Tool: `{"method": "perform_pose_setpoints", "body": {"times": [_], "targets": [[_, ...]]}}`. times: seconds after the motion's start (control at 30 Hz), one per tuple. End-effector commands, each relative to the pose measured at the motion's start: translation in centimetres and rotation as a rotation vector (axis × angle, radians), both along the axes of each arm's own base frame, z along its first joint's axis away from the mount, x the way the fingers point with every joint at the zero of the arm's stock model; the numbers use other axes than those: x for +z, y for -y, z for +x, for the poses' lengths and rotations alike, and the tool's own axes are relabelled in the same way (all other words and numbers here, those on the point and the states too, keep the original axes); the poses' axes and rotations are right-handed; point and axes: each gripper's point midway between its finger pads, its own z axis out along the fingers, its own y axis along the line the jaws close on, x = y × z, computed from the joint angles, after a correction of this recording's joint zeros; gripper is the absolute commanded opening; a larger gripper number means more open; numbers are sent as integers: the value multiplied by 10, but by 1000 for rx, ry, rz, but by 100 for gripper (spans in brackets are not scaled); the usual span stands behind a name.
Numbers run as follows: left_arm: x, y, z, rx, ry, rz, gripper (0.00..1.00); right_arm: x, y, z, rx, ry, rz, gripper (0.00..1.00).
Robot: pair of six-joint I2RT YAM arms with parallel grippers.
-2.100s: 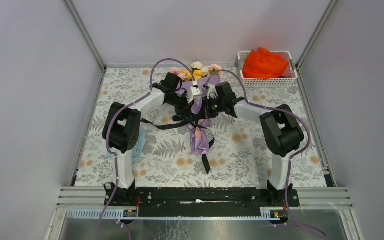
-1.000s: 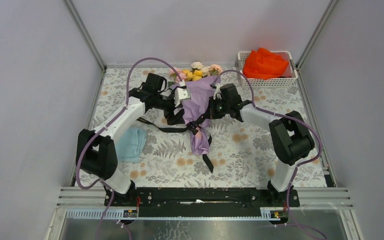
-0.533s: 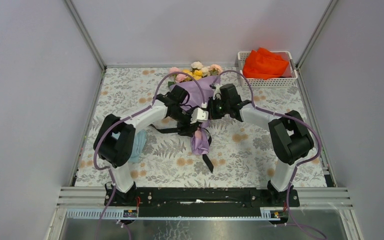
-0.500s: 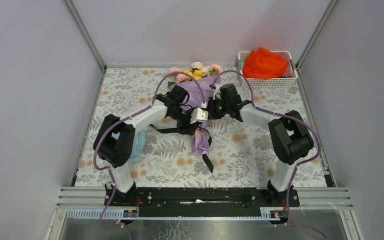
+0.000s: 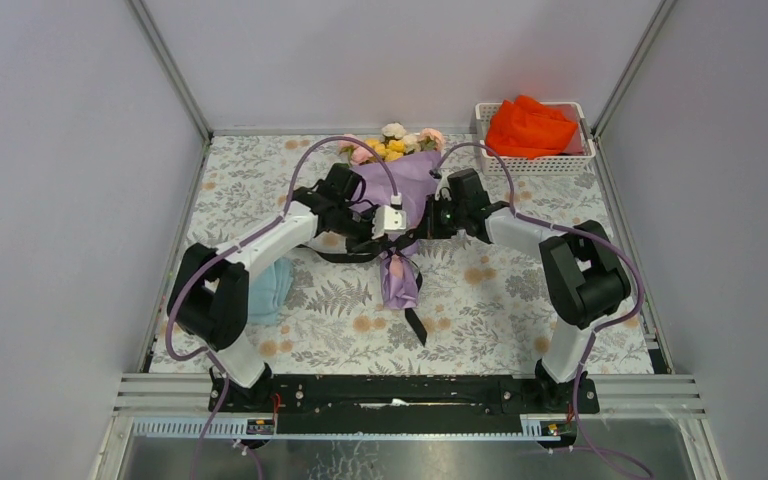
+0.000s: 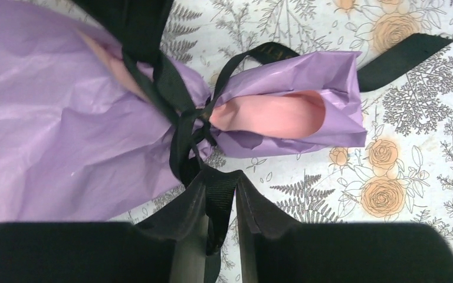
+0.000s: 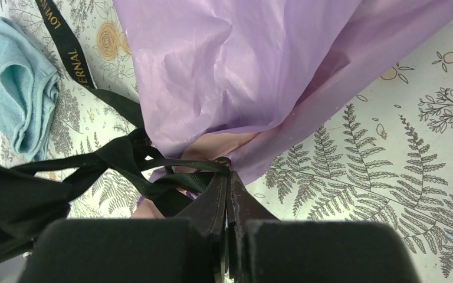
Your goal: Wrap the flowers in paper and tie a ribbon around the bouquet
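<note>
Our left gripper point(image 6: 218, 200) pinches the floppy, slippery black ribbon point(image 6: 401, 56) just beside its knot and our right gripper point(image 7: 227, 194) is closed tight on another strand, so we judge that gentle outward pulls there suit the thin, crushable paper point(image 6: 53, 135) cinched mid-table point(image 5: 480, 330), with the light flowers point(image 5: 393, 143) farthest.
</note>
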Motion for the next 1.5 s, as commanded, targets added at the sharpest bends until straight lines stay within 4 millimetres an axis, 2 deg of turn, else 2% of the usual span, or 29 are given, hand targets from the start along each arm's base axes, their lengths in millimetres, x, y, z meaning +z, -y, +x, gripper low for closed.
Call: {"method": "perform_pose_setpoints", "body": {"times": [0.0, 0.03, 0.07, 0.1, 0.23, 0.4, 0.57, 0.7, 0.97, 1.1, 1.33, 1.47], "targets": [[8, -10, 19, 102, 16, -40, 28, 24, -1, 7, -11, 63, 34, 0], [9, -13, 23, 124, 9, -51, 17, 24, -1, 7, -11, 62, 34, 0], [10, -15, 27, 153, -1, -63, 2, 24, -1, 8, -13, 62, 34, 0], [12, -18, 30, 181, -13, -80, 0, 23, 1, 8, -17, 59, 30, 0], [7, -41, 45, 341, -122, -170, 0, 17, 23, 9, -90, 35, 15, 0], [-31, -76, 55, 563, -266, -153, 0, -23, 78, -13, -224, -66, -43, 0], [-74, -117, 68, 836, -407, -20, 0, -56, 113, -41, -314, -181, -37, 0], [-92, -150, 77, 965, -469, 38, 0, -68, 137, -50, -388, -241, 1, 0], [-116, -179, 73, 1055, -529, 101, 0, -78, 167, -57, -463, -282, 5, 0], [-116, -187, 71, 1067, -522, 100, 0, -77, 177, -58, -485, -291, 6, 0], [-115, -191, 72, 1073, -524, 82, 0, -72, 177, -58, -477, -287, 12, 0], [-112, -206, 77, 1118, -502, 76, 0, -70, 186, -55, -507, -284, 14, 0]]}}
